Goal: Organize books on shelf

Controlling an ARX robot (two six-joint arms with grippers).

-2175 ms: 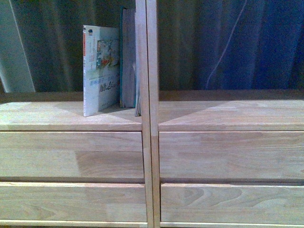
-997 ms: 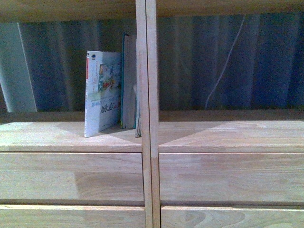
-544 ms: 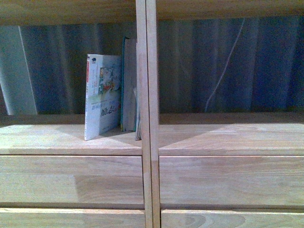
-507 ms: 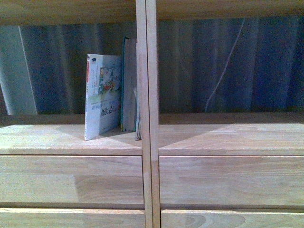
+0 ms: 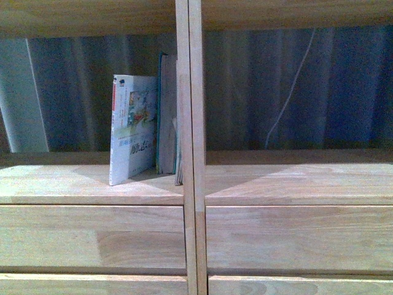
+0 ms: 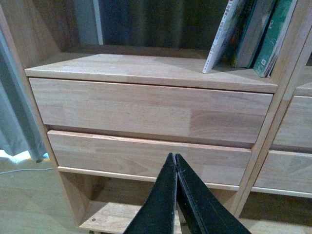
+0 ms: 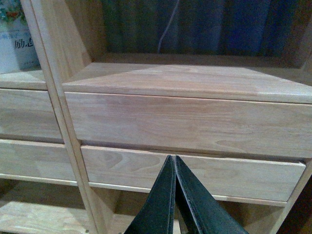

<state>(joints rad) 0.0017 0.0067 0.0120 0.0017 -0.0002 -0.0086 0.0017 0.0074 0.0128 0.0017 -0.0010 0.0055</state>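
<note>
L gripper (image 6: 174,163): black tapered fingers pressed together at tips, nothing between. R gripper (image 7: 171,163): same, jaws together, empty.

Books sit well above and beyond L jaws, on the shelf (image 5: 92,184) board over the drawers, packed at the end next the double central upright (image 5: 189,147). R jaws well apart from them, in front of the neighbouring bay; only a corner of the white paperback shows at the edge of R wrist view.

Count: 1 thin white paperback (image 5: 131,128), illustrated cover, large Chinese characters, red strip at spine, leaning onto the rest; teal-covered books (image 6: 265,36) beside it, taller, at least 2, exact no. cannot tell.

Drawer fronts (image 6: 146,109): 2 stacked per bay in wrist views, plain, flat, no handles. Shelf light natural wood, jointed-stave grain, matt. Dark ribbed curtain (image 5: 276,92) behind, thin pale cord (image 5: 288,86) hanging on it.
</note>
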